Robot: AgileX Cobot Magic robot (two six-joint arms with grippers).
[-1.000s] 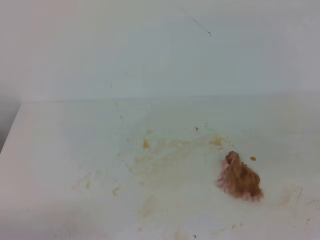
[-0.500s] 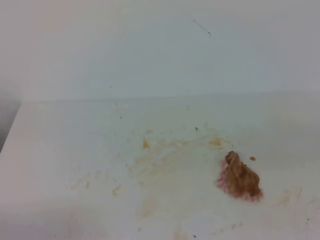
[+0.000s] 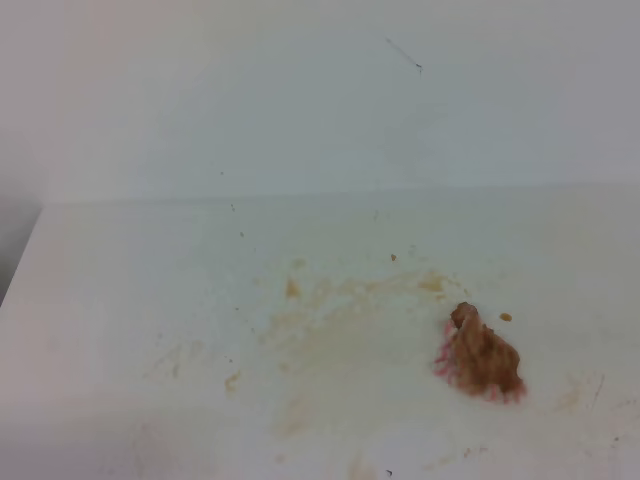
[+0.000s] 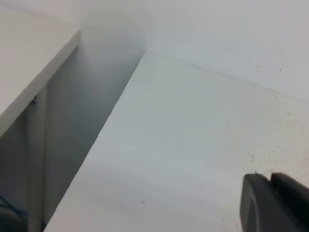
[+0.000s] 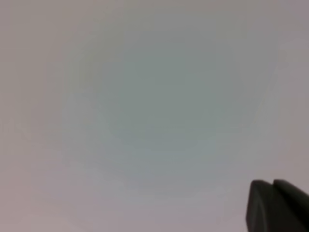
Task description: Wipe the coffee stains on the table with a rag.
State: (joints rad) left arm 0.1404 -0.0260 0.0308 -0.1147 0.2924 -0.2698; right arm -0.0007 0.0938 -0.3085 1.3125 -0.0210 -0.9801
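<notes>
The small bunched rag point(image 3: 478, 362), pink-and-white striped at its fringe but soaked brown over most of its bulk, sits on the right of the large white matte table point(image 3: 120, 300), peaked up into a little crest at its upper left. It looks soft, limp and wet, light to lift but likely to sag and drip; I would judge the raised crest the best place to pinch, since the flattened skirt lies tight against the tabletop. Just left of it spread the coffee stains point(image 3: 340, 310), now only thin tan smears and a few darker specks, with one small drop just beside the rag's upper right.

Compared with the earlier frames, nothing has shifted: the rag keeps the same spot and shape, and the smears look unchanged, so far as this hazy view allows.

Neither arm appears over the table from above. The left gripper point(image 4: 275, 203) shows only as a dark corner above bare tabletop near the table's edge, the right gripper point(image 5: 277, 205) likewise against blank grey; I cannot tell whether either is open or closed.
</notes>
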